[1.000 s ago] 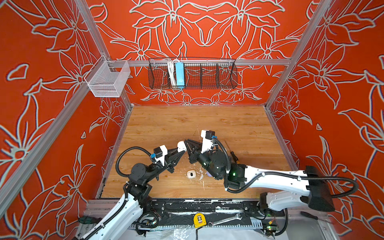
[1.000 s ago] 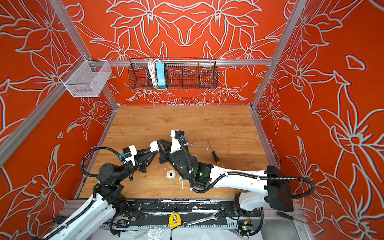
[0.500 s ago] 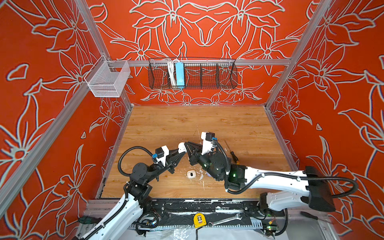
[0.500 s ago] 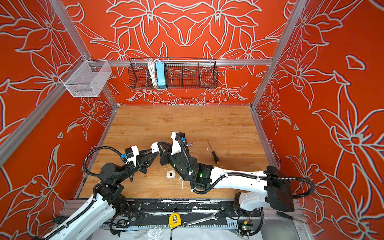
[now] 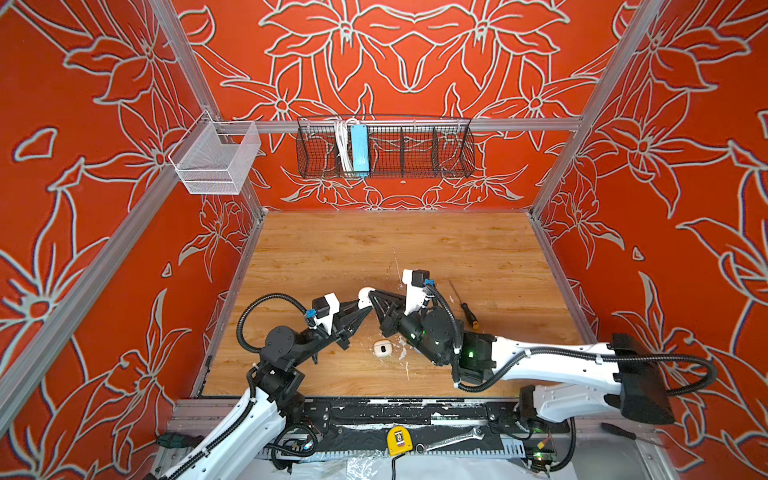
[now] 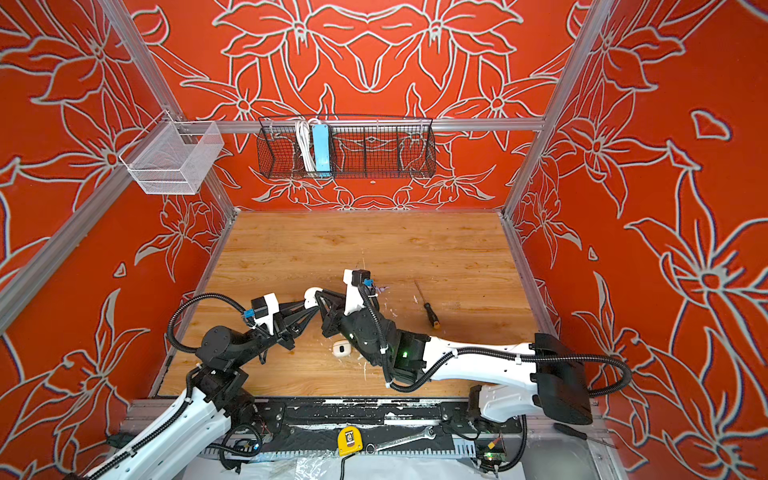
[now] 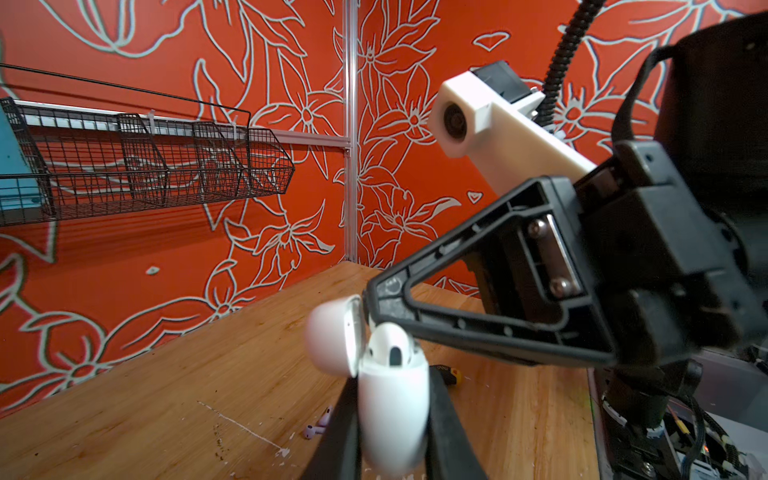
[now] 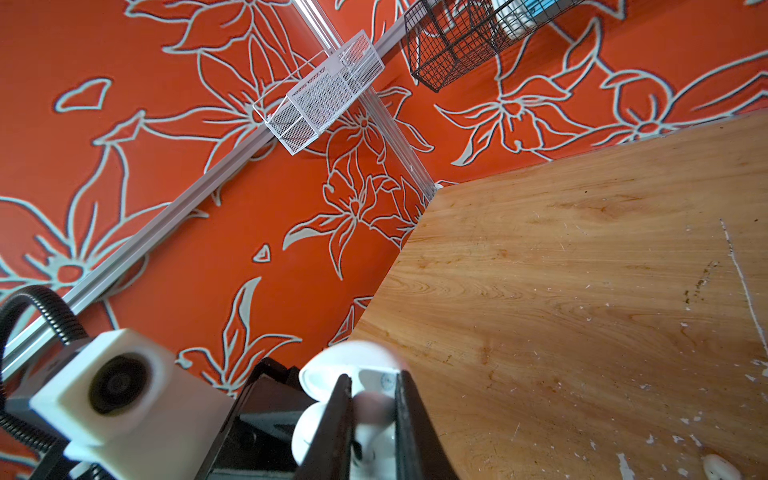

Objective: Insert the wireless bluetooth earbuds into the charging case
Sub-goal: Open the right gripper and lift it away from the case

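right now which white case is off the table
The case clamped in the left gripper, lid open, white earbud at its mouth; the other case lies on the table.

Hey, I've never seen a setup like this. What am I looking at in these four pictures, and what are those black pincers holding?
These are two robot arms mounted at the near edge of a wooden table. Two pictures look down from a camera overhead. The other two come from a small camera on each arm's wrist. Each arm ends in a two-fingered end effector. The left end effector is clamped on an open white charging case. The right end effector appears to pinch a white earbud at the case's opening. Lying on the table are a second white case, a screwdriver and two lavender earbuds.
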You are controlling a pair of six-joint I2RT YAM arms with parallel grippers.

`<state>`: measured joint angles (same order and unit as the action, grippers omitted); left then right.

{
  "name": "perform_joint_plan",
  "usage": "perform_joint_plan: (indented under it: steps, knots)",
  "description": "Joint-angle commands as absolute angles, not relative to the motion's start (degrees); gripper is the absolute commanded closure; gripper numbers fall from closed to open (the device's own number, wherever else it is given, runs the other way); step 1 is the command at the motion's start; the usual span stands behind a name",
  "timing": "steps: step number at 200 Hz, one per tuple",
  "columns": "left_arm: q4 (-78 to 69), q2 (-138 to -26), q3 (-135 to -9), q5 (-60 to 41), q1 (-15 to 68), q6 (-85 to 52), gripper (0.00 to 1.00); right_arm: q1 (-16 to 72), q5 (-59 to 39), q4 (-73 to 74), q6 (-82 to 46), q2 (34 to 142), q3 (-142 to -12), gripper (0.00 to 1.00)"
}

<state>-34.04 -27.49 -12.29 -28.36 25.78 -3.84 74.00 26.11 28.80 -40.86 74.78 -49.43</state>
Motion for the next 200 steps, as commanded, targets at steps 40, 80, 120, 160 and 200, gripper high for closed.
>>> perform_joint_plan:
  steps: [40,80,120,160,200]
  knots:
    - [-37.0,-26.1,-12.0,-26.4,25.7,-3.1,1.00,74.7,29.9,25.8,-40.5,71.1,-46.7,0.38]
    - [-36.8,-26.3,-12.0,-26.0,25.7,-3.3,1.00,74.8,34.9,24.3,-36.2,66.7,-46.0,0.41]
    - [-36.3,-28.6,-13.2,-27.7,25.7,-3.0,1.00,73.7,34.3,12.7,-21.7,66.4,-55.4,0.43]
    - [-33.4,-34.1,-17.1,-34.5,25.8,-0.5,1.00,62.2,18.7,-10.4,-15.6,76.4,-71.8,0.41]
    - [-31.7,-40.7,-20.9,-40.2,26.1,0.0,1.00,53.1,3.8,-16.0,-8.3,84.6,-76.0,0.34]
